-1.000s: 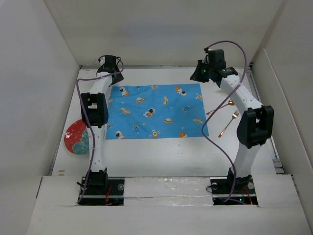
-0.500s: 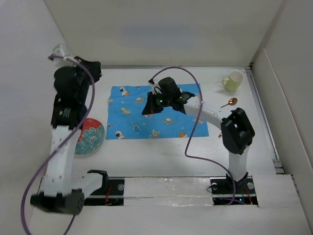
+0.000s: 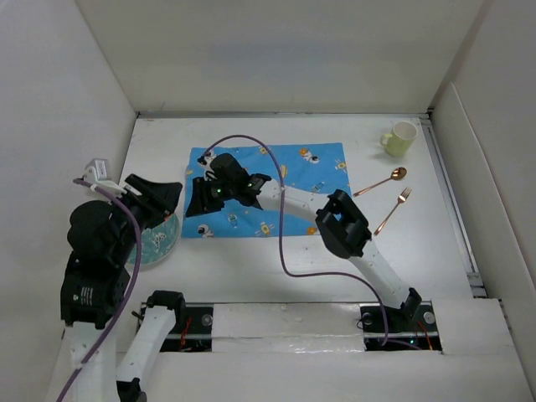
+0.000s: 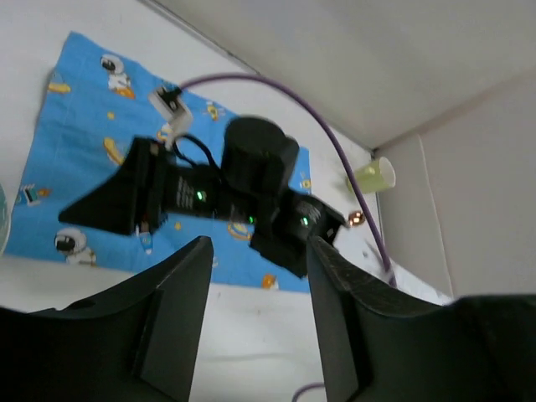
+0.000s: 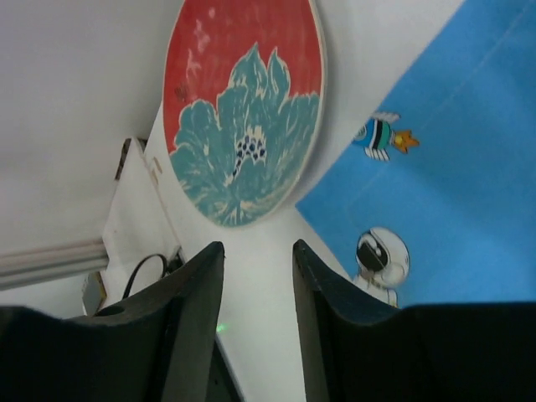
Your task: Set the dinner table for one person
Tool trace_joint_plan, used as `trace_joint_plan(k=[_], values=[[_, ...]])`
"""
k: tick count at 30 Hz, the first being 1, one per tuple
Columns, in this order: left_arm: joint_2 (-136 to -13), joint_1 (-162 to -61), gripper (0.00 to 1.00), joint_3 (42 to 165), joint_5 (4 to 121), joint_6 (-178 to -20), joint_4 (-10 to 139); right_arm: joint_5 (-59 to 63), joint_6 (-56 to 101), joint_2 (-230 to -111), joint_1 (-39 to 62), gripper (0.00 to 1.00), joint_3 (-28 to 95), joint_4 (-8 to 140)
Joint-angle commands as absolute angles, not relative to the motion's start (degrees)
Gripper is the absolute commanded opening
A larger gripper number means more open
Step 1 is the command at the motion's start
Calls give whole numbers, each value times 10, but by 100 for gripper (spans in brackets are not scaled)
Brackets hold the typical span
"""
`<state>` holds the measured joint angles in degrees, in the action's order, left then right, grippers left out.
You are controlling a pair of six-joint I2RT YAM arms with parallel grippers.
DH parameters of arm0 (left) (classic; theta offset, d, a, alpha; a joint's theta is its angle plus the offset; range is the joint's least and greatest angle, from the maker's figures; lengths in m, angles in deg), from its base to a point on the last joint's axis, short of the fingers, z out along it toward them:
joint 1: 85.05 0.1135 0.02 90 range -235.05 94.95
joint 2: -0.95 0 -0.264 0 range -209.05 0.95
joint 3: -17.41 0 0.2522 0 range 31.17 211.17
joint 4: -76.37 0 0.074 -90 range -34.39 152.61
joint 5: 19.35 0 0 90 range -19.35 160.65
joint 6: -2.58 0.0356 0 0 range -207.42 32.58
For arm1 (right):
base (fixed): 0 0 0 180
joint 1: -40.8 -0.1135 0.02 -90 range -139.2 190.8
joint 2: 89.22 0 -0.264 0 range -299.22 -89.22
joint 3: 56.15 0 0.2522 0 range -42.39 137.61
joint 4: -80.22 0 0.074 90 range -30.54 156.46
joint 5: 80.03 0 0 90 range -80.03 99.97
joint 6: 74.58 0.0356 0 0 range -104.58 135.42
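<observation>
In your top view the left arm (image 3: 100, 251) hides most of the plate (image 3: 167, 243), and the arm is cut off at lower left. The surface (image 3: 251, 268) fills mid-frame, under the mat (image 3: 293, 180). Both claws are spread and empty: left claw (image 4: 257, 251), right claw (image 5: 255, 260). Since the earlier frame, the right claw went from mat centre to its left edge, and the fork (image 3: 391, 211) is now uncovered.
</observation>
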<state>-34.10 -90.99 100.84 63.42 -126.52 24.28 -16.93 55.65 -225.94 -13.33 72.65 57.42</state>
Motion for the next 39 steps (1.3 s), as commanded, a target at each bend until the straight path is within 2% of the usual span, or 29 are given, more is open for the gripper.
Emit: trace_joint_plan(k=[1,8,17,19,22,23,25,27,29,31,32,35,38,39], values=[[-330,-910,47,1046,584,-1239,157,-137,568,-2305,-138,45,829,559],[-354,-917,47,1110,559,-1189,127,-140,596,-2421,-162,49,977,527],[-359,-973,48,1108,599,-1172,116,-147,644,-2472,-174,48,995,559],[-356,-980,49,1104,611,-1170,114,-158,654,-2479,-180,47,994,566],[-354,-992,51,1095,628,-1168,113,-163,667,-2485,-185,39,992,580],[-352,-998,52,1087,633,-1167,112,-165,670,-2487,-185,33,995,581],[-346,-998,53,1082,646,-1164,109,-163,676,-2493,-185,33,998,578],[-343,-998,53,1077,653,-1163,106,-159,678,-2487,-185,36,984,585],[-342,-998,53,1081,656,-1159,102,-165,684,-2489,-185,43,978,594],[-345,-998,53,1083,664,-1159,100,-177,693,-2493,-185,44,979,597],[-346,-998,53,1087,665,-1159,100,-182,695,-2494,-185,33,981,600],[-347,-998,53,1088,672,-1161,99,-199,709,-2488,-180,13,969,622],[-348,-998,53,1086,684,-1163,97,-212,721,-2474,-174,0,955,640],[-348,-998,53,1087,697,-1169,94,-215,725,-2469,-174,0,955,641]])
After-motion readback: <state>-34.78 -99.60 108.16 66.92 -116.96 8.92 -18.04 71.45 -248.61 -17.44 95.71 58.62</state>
